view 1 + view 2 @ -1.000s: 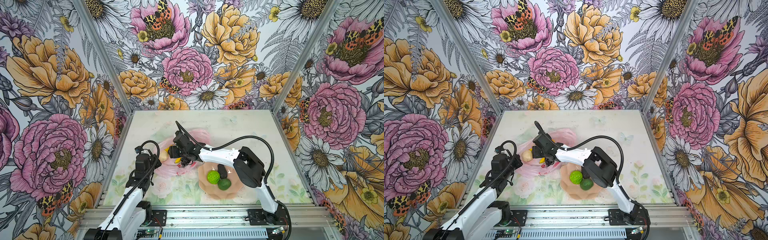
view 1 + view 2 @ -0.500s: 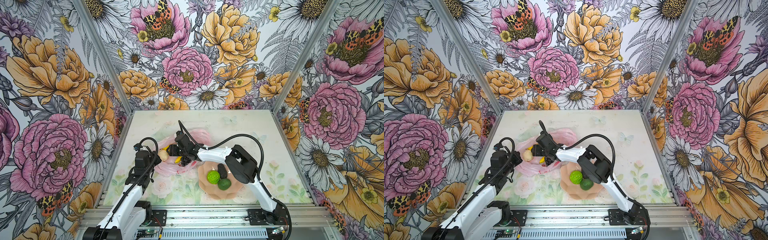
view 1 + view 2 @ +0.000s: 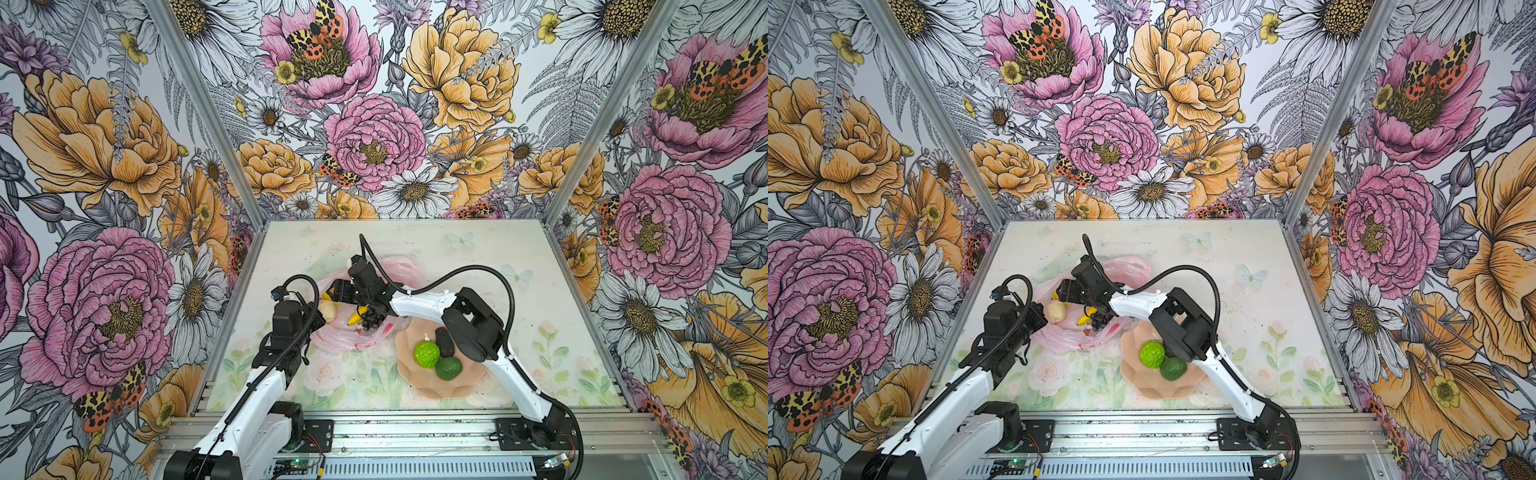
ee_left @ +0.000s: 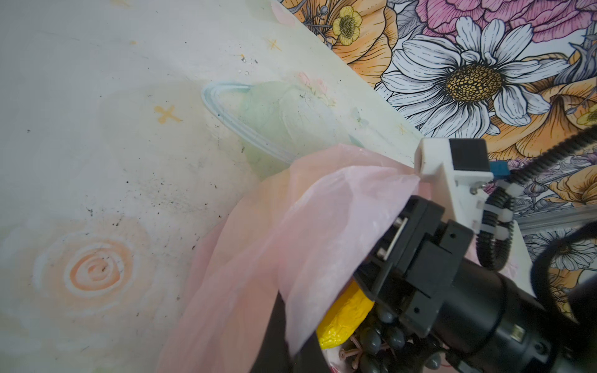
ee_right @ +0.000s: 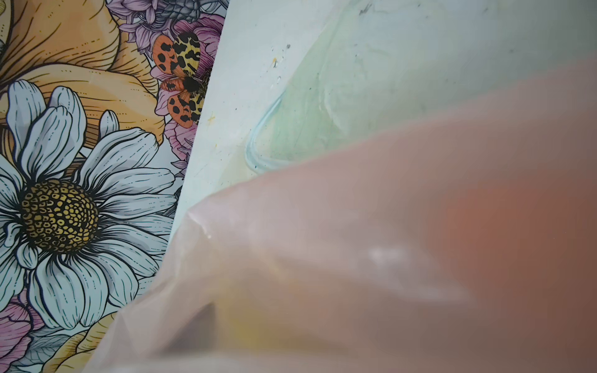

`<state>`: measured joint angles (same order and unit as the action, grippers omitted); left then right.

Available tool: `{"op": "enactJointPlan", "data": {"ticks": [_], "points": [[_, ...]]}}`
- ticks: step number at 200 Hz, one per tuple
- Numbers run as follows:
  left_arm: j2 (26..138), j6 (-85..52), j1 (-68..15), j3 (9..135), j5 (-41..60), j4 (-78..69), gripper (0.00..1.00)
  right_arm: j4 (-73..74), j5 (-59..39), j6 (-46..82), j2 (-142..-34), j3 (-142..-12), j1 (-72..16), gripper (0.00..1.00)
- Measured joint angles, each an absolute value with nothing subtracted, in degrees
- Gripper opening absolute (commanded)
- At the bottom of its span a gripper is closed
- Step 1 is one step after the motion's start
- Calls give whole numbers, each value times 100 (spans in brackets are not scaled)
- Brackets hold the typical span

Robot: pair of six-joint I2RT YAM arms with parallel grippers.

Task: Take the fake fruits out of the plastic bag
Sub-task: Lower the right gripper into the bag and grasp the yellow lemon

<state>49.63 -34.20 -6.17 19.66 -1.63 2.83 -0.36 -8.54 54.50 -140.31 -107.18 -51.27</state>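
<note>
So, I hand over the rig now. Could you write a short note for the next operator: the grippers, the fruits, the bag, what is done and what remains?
Grippers: the left gripper is shut, apparently pinching the plastic bag at its edge. The right gripper is in the bag's mouth; film hides its jaws.
Done: bumpy lime-green citrus, dark avocado and smooth green fruit lie on the plate.
To do: banana, grape bunch, whitish lump and a yellow fruit lie in the bag.
</note>
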Motion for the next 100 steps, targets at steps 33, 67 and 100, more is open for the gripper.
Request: {"op": "enactJointPlan", "data": {"ticks": [33,67,100], "points": [[4963,-3417,-626,1966,-163,285,0,-54,-895,5555,-14217,-10943,-5127,78],[4963,-3417,-626,1966,-165,285,0,-71,-939,5704,-14374,-11089,-5127,84],[4963,-3417,-626,1966,-165,285,0,-62,-985,5793,-14486,-11249,-5127,78]]}}
